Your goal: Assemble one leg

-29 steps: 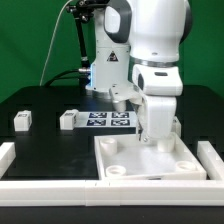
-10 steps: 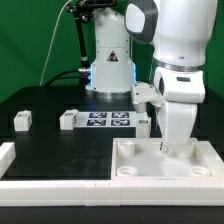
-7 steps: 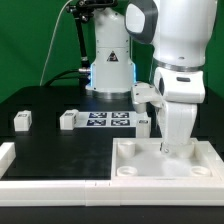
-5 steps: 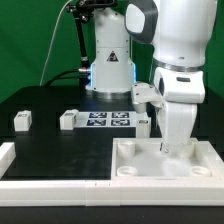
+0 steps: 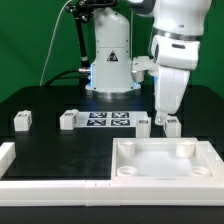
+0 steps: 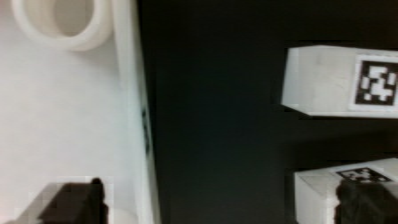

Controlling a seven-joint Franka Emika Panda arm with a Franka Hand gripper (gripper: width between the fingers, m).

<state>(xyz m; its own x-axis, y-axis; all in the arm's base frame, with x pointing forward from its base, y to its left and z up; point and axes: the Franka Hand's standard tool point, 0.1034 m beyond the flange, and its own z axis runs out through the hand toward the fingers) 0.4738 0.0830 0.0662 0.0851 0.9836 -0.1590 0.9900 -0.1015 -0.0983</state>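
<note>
The gripper (image 5: 161, 117) hangs over the far rim of the large white square plastic tray (image 5: 150, 160); its fingers are wide apart. The small white tagged plastic leg cube (image 5: 171, 125) sits just behind that rim, and an off-centre descent might knock it askew.

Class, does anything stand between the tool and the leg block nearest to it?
Nothing visible does. The tool hangs just above the nearest leg, which stands by the far rim of the tray; only air separates them.
</note>
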